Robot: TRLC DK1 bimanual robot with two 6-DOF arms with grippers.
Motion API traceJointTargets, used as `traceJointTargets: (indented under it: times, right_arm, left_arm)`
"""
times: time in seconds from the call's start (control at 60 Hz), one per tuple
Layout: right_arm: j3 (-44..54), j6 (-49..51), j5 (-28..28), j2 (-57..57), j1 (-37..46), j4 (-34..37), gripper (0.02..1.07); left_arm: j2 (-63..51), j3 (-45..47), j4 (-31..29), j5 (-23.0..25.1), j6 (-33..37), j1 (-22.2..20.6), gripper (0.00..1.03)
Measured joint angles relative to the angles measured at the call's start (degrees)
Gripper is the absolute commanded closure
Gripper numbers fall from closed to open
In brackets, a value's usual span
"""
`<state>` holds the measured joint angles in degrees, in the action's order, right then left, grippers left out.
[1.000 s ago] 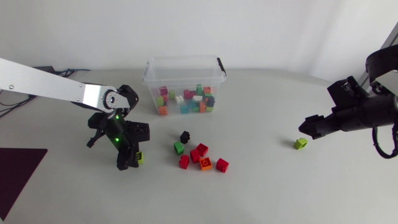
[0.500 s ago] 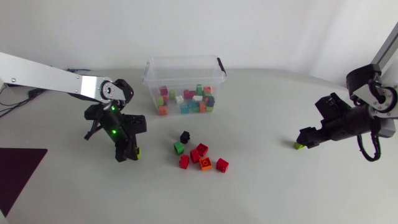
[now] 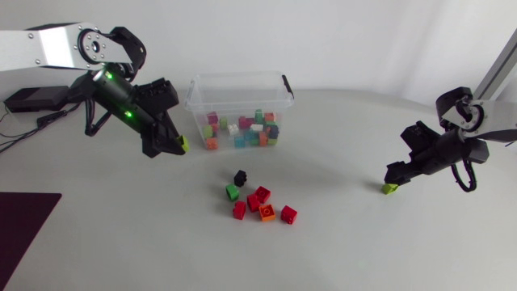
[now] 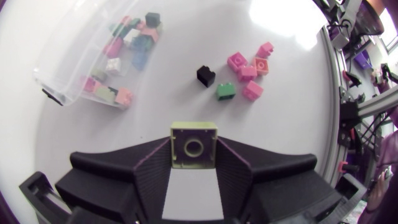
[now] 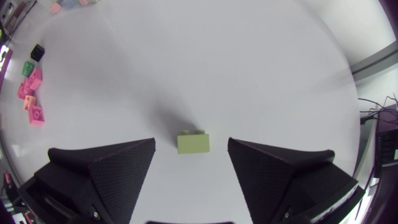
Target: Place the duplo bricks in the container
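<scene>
Head view: the left claw [image 3: 168, 145] hangs above the counter [image 3: 355, 250], closed on a held lime brick [image 3: 183, 145] that juts from its tip. The container [image 3: 238, 78] stands just beside it, toward the counter's middle, and already has many bricks in it. The coming move depends on that gap: the held brick is near the container's wall but not yet over the opening. The loose bricks [image 3: 260, 202] lie in a cluster in front of the container, nearer the left arm than the right. Far across the counter, the right claw [image 3: 396, 174] is low over a lone lime brick [image 3: 390, 188].

Left wrist view: both fingers of the left claw [image 4: 194, 155] press the held lime brick [image 4: 194, 144] from two sides, with its hollow underside facing the camera. The container [image 4: 68, 46] lies ahead and off to one side. The loose bricks [image 4: 239, 74] lie ahead on the other side, with one black and one green among the pink-looking ones.

Right wrist view: the right claw [image 5: 190, 149] is spread wide and holds nothing. The lone lime brick [image 5: 193, 142] sits on the counter between the two fingers, touching neither and roughly centred. Its longer side seems to run across the gap from finger to finger. As I judge it, closing would catch the brick by its ends.
</scene>
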<state>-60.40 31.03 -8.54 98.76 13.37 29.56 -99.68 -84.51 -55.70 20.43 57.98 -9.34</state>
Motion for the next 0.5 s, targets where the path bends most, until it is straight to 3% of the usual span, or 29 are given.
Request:
traceJointTargets:
  times: [0.15, 0.317, 0.5]
  right_arm:
    - [-1.95, 0.79, 0.00, 3.63, 0.33, 0.00, 0.32]
    - [-3.21, 1.22, 0.94, 7.10, 0.37, -0.02, 0.48]
    - [-3.39, 1.51, 1.55, 7.91, 0.35, -0.02, 0.49]
  left_arm:
    - [0.00, -4.15, -0.22, 3.15, -2.64, 1.31, 0.71]
    - [-1.25, -10.19, -0.22, 6.05, -5.62, 2.12, 0.71]
    - [-5.75, -15.23, 0.28, 7.67, -8.76, 2.12, 0.71]
